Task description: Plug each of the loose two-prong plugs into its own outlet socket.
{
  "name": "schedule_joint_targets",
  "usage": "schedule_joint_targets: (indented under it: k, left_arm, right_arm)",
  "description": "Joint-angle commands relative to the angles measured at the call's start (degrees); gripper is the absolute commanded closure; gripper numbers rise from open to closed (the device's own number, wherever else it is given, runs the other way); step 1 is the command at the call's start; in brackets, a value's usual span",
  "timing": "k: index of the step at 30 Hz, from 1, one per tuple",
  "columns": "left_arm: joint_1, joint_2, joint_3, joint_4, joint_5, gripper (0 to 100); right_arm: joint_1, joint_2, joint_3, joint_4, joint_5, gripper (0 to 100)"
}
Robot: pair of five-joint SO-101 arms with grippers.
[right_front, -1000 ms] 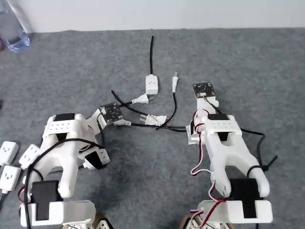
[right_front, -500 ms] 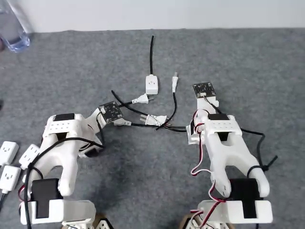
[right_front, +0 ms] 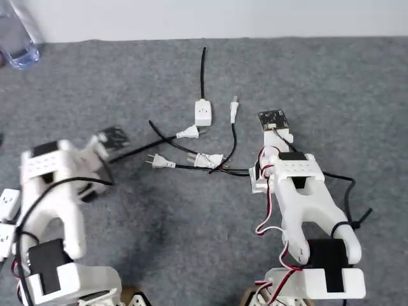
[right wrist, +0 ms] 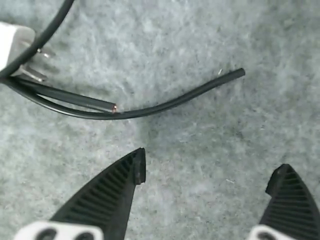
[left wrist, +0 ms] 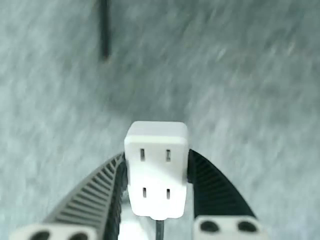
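My left gripper [left wrist: 156,161] is shut on a white outlet socket [left wrist: 156,170], its slots facing the camera, held just over the grey carpet. In the high view the left arm [right_front: 51,185] stands at the table's left side. Another white socket [right_front: 203,113] lies mid-table on its black cord. Loose white two-prong plugs lie near it: one [right_front: 187,133] just below, one [right_front: 162,162] further left, one [right_front: 209,160] beside the right arm [right_front: 293,185]. My right gripper [right wrist: 210,167] is open above bare carpet, near a plug [right wrist: 12,42] and black cable ends [right wrist: 175,102].
Two more white sockets [right_front: 9,203] lie at the left edge by the left arm. A clear plastic bottle [right_front: 16,38] stands at the far left corner. A small plug [right_front: 234,109] lies near the right arm's camera board. Black cables cross the middle.
The left arm has swung leftward, away from the plugs in the middle, uncovering the left plug. The right arm has not moved.
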Motion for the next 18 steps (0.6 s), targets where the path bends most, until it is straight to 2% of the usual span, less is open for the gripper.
schedule_joint_targets:
  k: [1, 5, 8, 14, 16, 18]
  left_arm:
    - [-8.26, -0.88, -6.46, 5.54, -3.08, 99]
    - [-14.51, -0.26, -7.25, 3.96, -5.71, 99]
    - [-16.18, -0.26, -7.16, 3.87, -6.42, 96]
    - [-16.0, -0.79, -7.34, 7.3, -5.19, 70]
    - [-16.0, -0.79, -7.52, 6.86, -5.19, 65]
    - [-16.35, -0.88, -7.52, 5.8, -4.92, 65]
  right_arm:
    - [0.22, -0.22, -1.49, -0.92, 0.0, 61.9]
    - [0.22, -0.22, -1.49, -0.92, 0.0, 61.9]
    - [0.22, -0.22, -1.49, -0.92, 0.0, 61.9]
    - [0.13, -0.22, -1.49, -0.92, 0.0, 61.9]
    - [0.13, -0.13, -1.49, -0.92, 0.0, 61.9]
    - [0.13, -0.13, -1.49, -0.92, 0.0, 61.9]
